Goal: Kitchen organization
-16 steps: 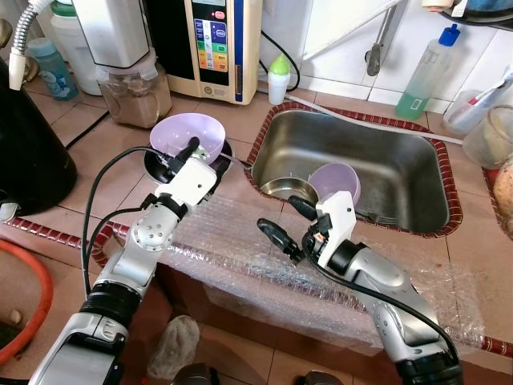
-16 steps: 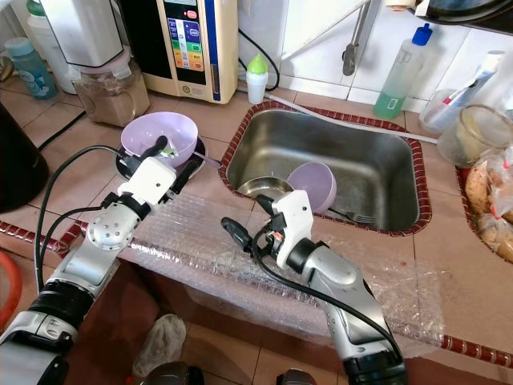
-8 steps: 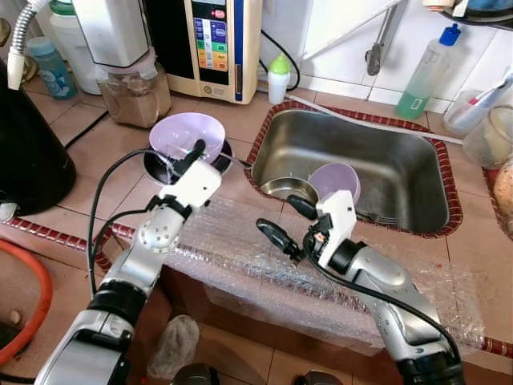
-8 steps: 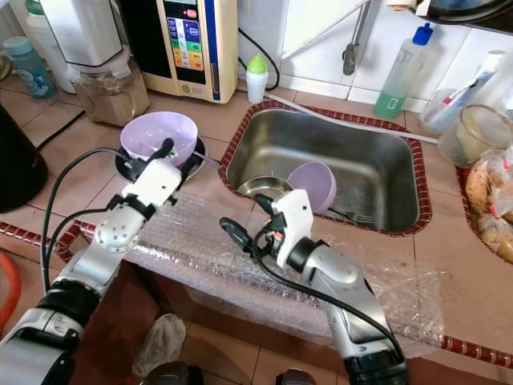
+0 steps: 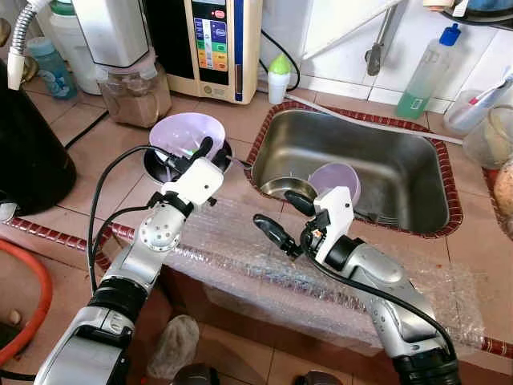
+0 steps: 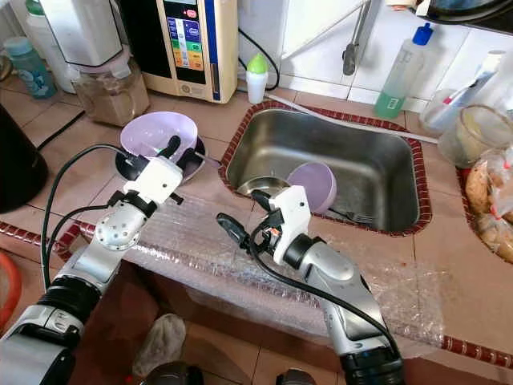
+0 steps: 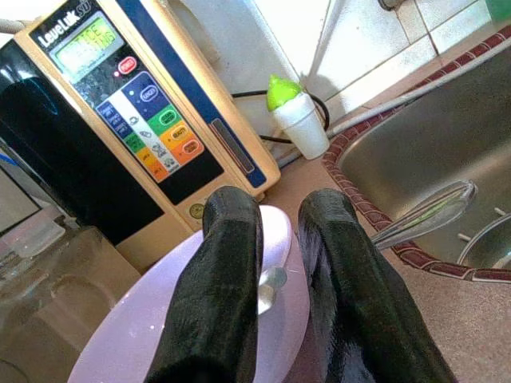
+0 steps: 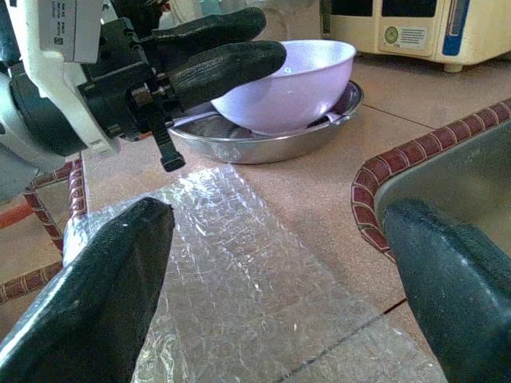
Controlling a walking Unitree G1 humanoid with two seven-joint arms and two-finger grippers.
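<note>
meanwhile the left gripper [image 5: 195, 152] has crept forward over the last second, its wrist rolling so that both black fingers [image 7: 231, 271] now point at the near rim of the lilac bowl [image 5: 187, 131], which sits in a shallow steel dish [image 8: 263, 136] on the tiled counter [image 5: 104, 152] left of the sink [image 5: 353, 152]; the fingers are parted by a narrow gap, grasping nothing, and in the left wrist view the bowl's edge and a small metal piece show between them, so it looks like the approach to a pinch on the rim, though i cannot tell whether they touch it yet. the right gripper [image 5: 282, 215] has barely shifted, hovering spread wide and empty over the sheet of bubble wrap [image 5: 264, 265] draped along the counter's front edge. a second lilac bowl [image 5: 337, 181] lies tilted in the sink beside a steel pan [image 5: 280, 189]. the bowls look like smooth matte plastic, thin-walled and light, so a rim pinch may tip one; the dish and sink are brushed, reflective steel; the wrap is crinkled, glossy and likely slippery; the tiles are terracotta with a red patterned border
</note>
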